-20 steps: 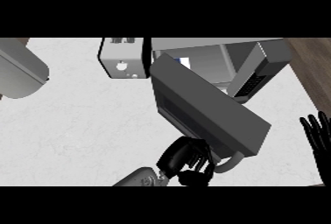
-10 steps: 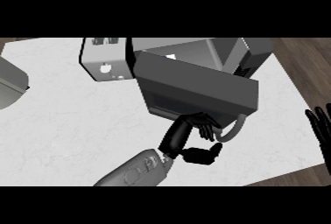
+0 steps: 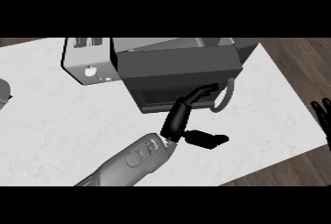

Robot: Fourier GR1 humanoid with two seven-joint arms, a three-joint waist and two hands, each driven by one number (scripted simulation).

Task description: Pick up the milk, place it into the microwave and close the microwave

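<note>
Head view — fingers (image 3: 197, 94) on microwave (image 3: 174, 72)

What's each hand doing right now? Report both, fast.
Left hand: open, straight fingers pressing on the microwave door.
Right hand: open, resting at the right edge, holding nothing.

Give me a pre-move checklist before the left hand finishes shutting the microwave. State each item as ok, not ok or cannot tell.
1. Left hand on the microwave door: ok, straight fingers reach up to the door's lower edge beside the handle.
2. Door fully shut: cannot tell from this steep view.
3. Milk inside the microwave: cannot tell, no milk shows anywhere.
4. Thumb free of the door: ok, it sticks out to the right over the counter.
5. Right hand out of the way: ok, resting open at the view's right edge.
</note>
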